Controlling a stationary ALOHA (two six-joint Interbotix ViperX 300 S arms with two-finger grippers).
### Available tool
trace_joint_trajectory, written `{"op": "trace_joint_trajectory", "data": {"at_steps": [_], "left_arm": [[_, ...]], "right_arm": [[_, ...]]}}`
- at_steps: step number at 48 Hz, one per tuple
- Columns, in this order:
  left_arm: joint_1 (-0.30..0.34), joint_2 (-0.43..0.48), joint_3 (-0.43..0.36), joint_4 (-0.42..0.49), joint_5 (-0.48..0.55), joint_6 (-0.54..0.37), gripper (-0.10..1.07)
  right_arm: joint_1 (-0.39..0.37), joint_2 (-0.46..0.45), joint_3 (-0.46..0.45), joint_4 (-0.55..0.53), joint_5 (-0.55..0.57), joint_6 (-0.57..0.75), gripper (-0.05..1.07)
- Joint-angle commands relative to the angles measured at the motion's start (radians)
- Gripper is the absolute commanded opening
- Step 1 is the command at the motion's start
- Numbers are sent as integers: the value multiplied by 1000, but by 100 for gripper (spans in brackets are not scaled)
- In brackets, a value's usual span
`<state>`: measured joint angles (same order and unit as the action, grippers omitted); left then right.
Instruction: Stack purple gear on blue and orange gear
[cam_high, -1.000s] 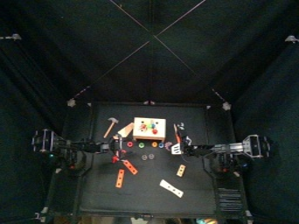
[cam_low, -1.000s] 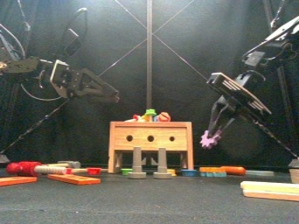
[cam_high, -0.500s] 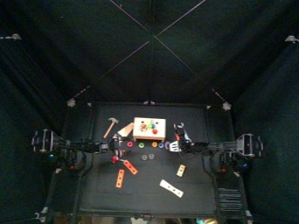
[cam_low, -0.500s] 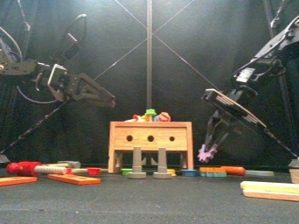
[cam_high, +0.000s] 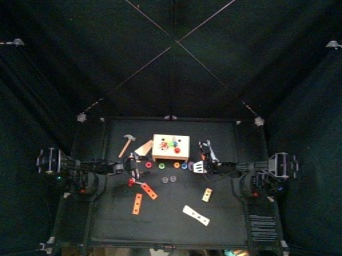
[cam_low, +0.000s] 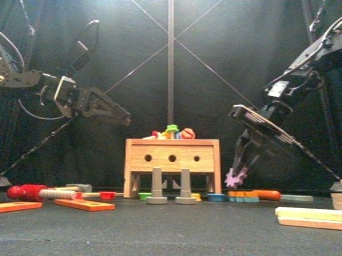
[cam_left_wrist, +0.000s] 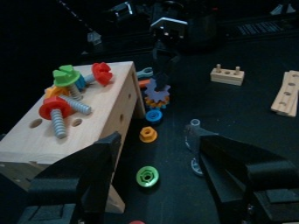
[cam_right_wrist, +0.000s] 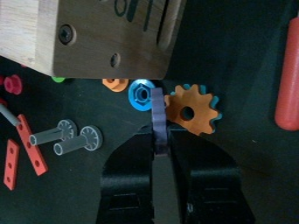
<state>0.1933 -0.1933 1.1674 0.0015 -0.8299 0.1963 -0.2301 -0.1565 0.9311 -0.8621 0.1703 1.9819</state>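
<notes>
The right gripper (cam_right_wrist: 159, 144) pinched the purple gear (cam_right_wrist: 156, 131) edge-on between its part-closed jaws, just above the orange gear (cam_right_wrist: 193, 108) and blue gear (cam_right_wrist: 140, 93) lying beyond its tips, so the stacking seemed unfinished, while the left gripper (cam_left_wrist: 158, 162) hung wide open and empty.

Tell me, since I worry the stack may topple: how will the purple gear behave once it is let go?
The purple gear, pinched on edge in the right gripper, looks thin, stiff and light. Released on edge it would likely roll or flop flat. Its teeth may catch the orange gear on top of the blue one, so it could settle tilted.
</notes>
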Motion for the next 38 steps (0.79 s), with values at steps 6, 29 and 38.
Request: {"op": "trace_joint_trajectory", "data": {"at_steps": [6, 29, 38], "left_arm": [[5, -2, -9, -2, -2, 0, 95], [3, -2, -8, -2, -2, 0, 95], [5, -2, -6, 0, -2, 0, 95]], "right_arm": [[-14, -5, -9, -2, -6, -2, 44], [-17, -5, -5, 2, -3, -5, 57], [-17, -5, -5, 2, 0, -8, 58]]}}
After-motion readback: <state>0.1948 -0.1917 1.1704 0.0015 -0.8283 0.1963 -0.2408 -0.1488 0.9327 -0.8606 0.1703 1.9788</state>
